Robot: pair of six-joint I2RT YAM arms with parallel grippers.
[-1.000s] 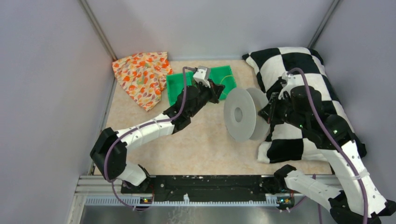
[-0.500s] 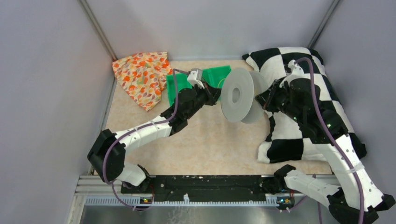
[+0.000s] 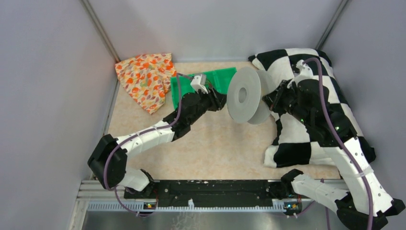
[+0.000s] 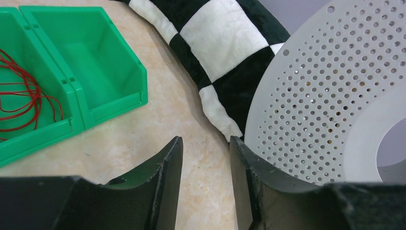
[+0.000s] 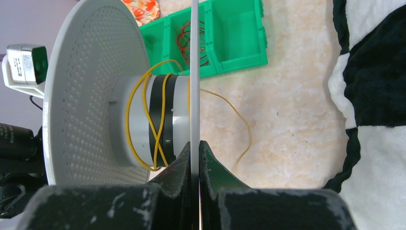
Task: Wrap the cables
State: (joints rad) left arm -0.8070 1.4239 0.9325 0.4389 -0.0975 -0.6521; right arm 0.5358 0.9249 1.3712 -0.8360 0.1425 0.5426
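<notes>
Cables (image 5: 127, 120) over speckled beige tabletop (image 3: 215, 148), grey walls (image 3: 48, 72)

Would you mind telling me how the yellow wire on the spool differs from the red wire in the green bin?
Colour: the yellow wire is yellow-orange; the red wire is red. Place: the yellow wire loops loosely around the hub of the spool, with a tail trailing over the table; the red wire lies coiled in a compartment of the green bin. Both are thin, flexible and loosely looped.
</notes>
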